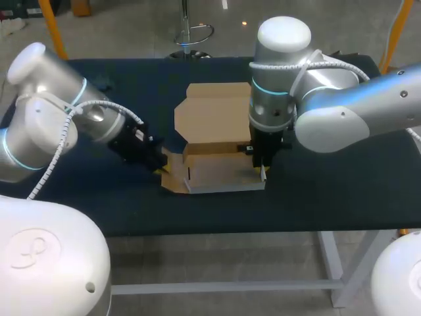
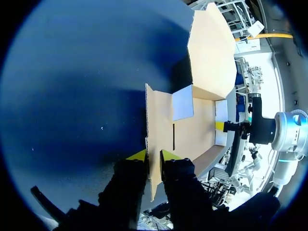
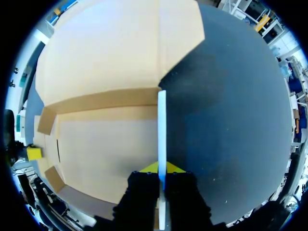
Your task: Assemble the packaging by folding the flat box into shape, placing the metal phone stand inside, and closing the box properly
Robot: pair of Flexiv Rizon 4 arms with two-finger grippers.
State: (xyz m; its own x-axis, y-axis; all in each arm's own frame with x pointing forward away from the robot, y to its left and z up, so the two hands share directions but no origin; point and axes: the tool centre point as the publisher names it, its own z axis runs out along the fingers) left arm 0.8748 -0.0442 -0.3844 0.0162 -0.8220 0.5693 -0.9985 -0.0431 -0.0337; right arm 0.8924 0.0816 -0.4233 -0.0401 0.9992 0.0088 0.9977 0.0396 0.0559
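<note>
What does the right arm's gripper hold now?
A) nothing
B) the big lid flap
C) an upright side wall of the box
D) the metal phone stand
C: the right gripper has its jaws pressed from both sides on the upright side wall of the cardboard box.

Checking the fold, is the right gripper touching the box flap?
Touching. The right wrist view shows the box flap pinched between both tips of the right gripper.

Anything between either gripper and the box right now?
Nothing visible. Only the right one holds the box directly: the left gripper is still closing on its left side flap, and the right gripper is clamped on its upright right wall.
</note>
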